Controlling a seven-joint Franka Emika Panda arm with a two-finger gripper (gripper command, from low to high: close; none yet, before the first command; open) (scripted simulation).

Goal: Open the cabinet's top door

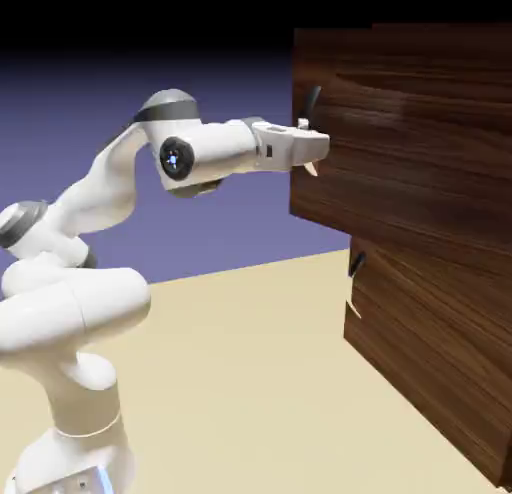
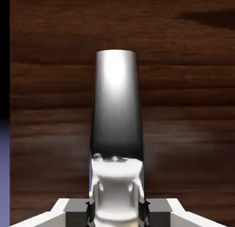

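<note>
Here, the gripper [image 2: 117, 213] was closed on the handle [image 2: 116, 111] of the top door [image 1: 410, 132], its two fingertips pressed against opposite sides of the pale middle section, at six o'clock in the hand view. The door formed the upper front of the cabinet [image 1: 430, 352], at two to three o'clock in the exterior view, above the lower door [image 1: 440, 322] and its own handle [image 1: 357, 264]. The arm [image 1: 110, 187] reached level toward three o'clock, presumably so that the fingers could straddle the narrow bar and draw it away from the panel. The grip lay below the bar's dark end, near its middle, a placement likely chosen to keep the pull even. The bar's long axis ran upright, from twelve to six o'clock in the hand view, across the wood grain; the door's face was turned toward the robot.
</note>
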